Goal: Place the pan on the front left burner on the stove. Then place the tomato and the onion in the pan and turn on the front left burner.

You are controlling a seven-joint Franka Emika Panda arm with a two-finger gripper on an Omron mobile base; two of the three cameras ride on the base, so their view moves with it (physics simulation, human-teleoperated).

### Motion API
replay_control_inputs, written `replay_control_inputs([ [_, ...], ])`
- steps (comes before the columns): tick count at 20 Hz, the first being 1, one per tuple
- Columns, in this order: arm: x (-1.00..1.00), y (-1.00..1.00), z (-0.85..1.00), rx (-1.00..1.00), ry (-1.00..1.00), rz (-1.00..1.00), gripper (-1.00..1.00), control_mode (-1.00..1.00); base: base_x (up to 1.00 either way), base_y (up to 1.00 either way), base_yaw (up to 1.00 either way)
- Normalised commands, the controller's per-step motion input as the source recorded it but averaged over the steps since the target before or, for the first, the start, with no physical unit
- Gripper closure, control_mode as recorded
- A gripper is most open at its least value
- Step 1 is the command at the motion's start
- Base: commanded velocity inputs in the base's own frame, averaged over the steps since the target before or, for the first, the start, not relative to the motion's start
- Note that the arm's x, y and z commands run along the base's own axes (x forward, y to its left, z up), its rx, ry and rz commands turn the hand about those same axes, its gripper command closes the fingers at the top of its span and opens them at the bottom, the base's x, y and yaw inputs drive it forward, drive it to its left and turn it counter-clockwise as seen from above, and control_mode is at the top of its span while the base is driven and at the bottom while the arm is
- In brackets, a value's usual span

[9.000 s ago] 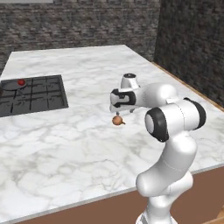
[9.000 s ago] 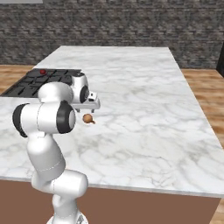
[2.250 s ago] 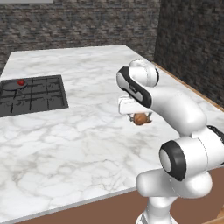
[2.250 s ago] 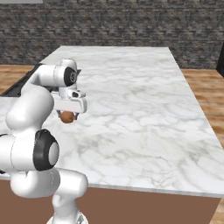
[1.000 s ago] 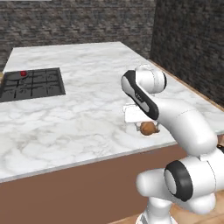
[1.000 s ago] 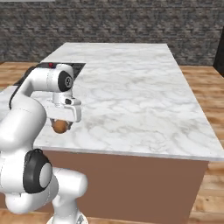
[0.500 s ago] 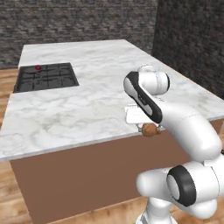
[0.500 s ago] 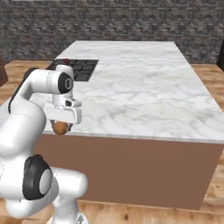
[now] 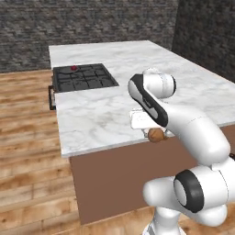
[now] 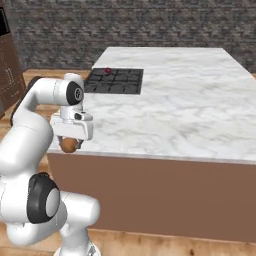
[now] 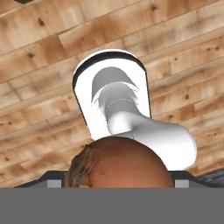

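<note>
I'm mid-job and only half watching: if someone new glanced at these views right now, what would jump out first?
First, the onion, gripped in the hand and hanging past the near edge of the marble counter, over the wood floor. Next, the tomato, a small red dot on the stove at the far end of the counter, well away from the hand.

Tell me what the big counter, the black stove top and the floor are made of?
The counter looks like polished white marble: grey veins run through it, though it could be imitation stone. Its side panel looks plain brown, maybe wood or laminate. The stove top seems black cast-iron grating, matte and gridded. The floor looks like wooden planks, with grain and knots showing.
</note>
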Motion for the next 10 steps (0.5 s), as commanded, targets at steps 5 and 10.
replay_control_inputs([
  [5, 0.0, 0.0, 0.0, 0.0, 0.0, 0.0, 1.0, 1.0, 0.0, 1.0, 0.0],
  [10, 0.0, 0.0, 0.0, 0.0, 0.0, 0.0, 1.0, 1.0, 0.0, 1.0, 0.0],
])
